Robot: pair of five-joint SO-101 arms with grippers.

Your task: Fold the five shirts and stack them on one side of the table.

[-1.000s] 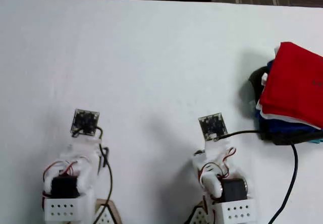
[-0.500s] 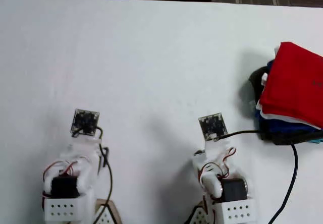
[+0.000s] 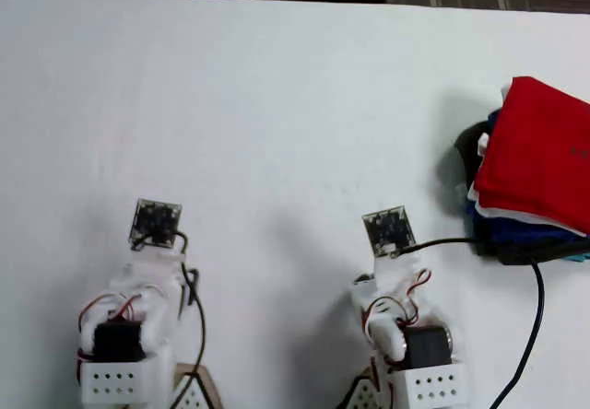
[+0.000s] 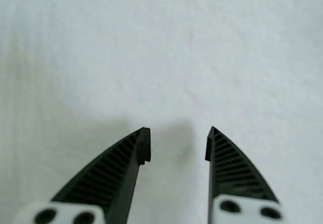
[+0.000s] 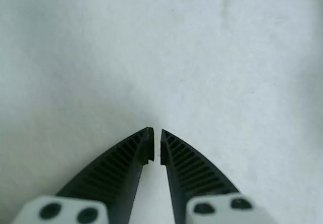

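High view lets us see the stack of folded cloth shirts, a red one on top, at the right edge of the white table. Our left gripper keeps its fingers apart above the table; our right gripper has them almost together.

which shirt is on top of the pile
The red shirt: it lies uppermost with its whole top face showing, while the white shirt, blue shirt and black shirt peek out as edges under it.
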